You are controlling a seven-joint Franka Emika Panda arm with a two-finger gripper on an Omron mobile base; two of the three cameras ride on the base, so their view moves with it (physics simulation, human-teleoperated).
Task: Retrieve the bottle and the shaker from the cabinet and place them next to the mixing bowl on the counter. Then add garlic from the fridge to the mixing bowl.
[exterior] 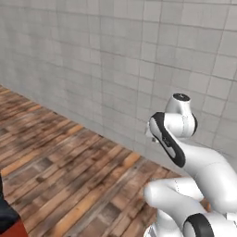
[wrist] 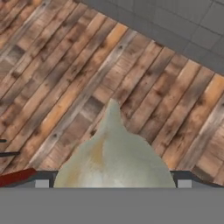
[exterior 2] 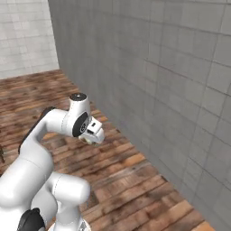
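Jaws set wide and closed on the garlic bulb (wrist: 114, 159). Bulb seated between both fingertips (wrist: 41, 183), touching each side. Whitish-cream skin with yellow-brown streaks, pointed tip facing away from the jaws. Seen in the right base view as a small pale lump just under the hand.

Carried clear of any surface, well above a wooden plank floor (wrist: 52, 65). Planks mixed brown, orange and grey, running diagonally beneath the jaws.

Ahead of the jaws: grey tiled wall (exterior: 115, 60), meeting the floor. Wall near, not touching. Second tiled wall, lighter, at a right angle far off to the jaws' left in the right base view.

Arm (exterior: 185, 157) folded back on itself, elbow high, wrist bent down towards the floor.

To one side of the jaws, low at the hand view's edge: thin red strip (wrist: 17, 176) with a dark line above it; identity not determinable. At the lower left corner of the left base view: corner of a unit (exterior: 9, 220), dark on top and red beneath, well apart from the jaws; possibly an end of the bench, not confirmable.

Between the jaws and the floor: open air. Between the jaws and the wall: bare planks.
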